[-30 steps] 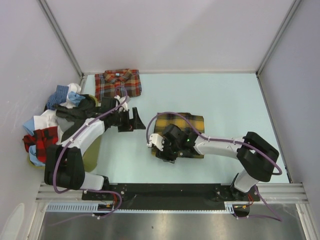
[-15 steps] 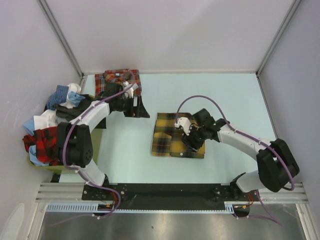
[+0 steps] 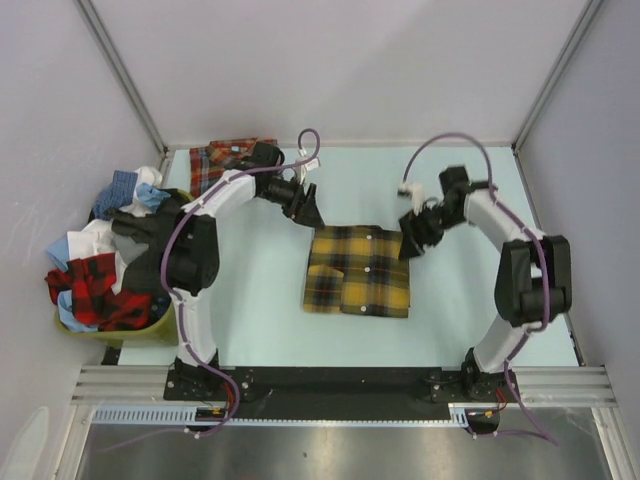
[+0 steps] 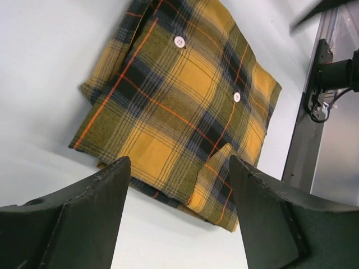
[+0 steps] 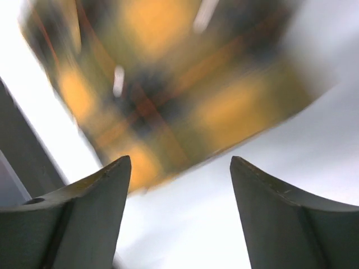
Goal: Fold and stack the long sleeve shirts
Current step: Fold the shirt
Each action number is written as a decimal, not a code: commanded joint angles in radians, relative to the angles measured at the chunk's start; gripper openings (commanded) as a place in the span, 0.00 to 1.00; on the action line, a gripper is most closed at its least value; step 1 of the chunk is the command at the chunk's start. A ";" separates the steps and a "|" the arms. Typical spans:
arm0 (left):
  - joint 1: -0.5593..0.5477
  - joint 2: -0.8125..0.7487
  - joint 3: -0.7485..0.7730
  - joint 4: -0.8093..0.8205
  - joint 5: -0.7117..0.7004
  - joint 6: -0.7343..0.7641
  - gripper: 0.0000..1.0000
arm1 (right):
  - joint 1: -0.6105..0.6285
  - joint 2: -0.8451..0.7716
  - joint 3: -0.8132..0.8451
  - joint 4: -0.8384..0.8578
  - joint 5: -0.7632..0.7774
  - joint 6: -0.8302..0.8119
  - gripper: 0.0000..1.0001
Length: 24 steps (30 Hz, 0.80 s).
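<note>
A yellow-and-black plaid shirt (image 3: 360,270) lies folded in the middle of the table, buttons up; it also shows sharply in the left wrist view (image 4: 179,106) and blurred in the right wrist view (image 5: 168,84). A red-orange plaid shirt (image 3: 222,160) lies folded at the far left corner, partly behind the left arm. My left gripper (image 3: 308,212) hovers open just off the yellow shirt's far left corner, holding nothing (image 4: 178,185). My right gripper (image 3: 408,243) stands open at the shirt's far right corner, empty (image 5: 179,185).
A bin (image 3: 180,310) at the left edge holds a heap of mixed clothes (image 3: 100,260), blue, white, black and red plaid. Grey walls close in the table on three sides. A black rail (image 3: 340,382) with the arm bases runs along the near edge.
Both arms moved to the far corners of the yellow shirt. The right gripper came off the shirt and opened wider; the left gripper narrowed a little.
</note>
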 commanded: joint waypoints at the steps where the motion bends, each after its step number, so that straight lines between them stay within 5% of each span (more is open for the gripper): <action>1: 0.020 -0.069 -0.033 0.014 0.071 0.052 0.78 | -0.068 0.237 0.378 -0.102 -0.274 -0.032 0.85; 4: 0.019 -0.098 -0.081 0.011 0.055 0.027 0.78 | -0.073 0.384 0.585 -0.208 -0.354 -0.104 1.00; 14: 0.014 -0.181 -0.226 0.040 0.012 -0.034 0.81 | -0.060 0.849 1.083 -0.380 -0.461 -0.135 1.00; 24: 0.014 -0.201 -0.291 0.026 -0.042 -0.020 0.82 | -0.022 0.931 1.101 -0.362 -0.512 -0.084 0.97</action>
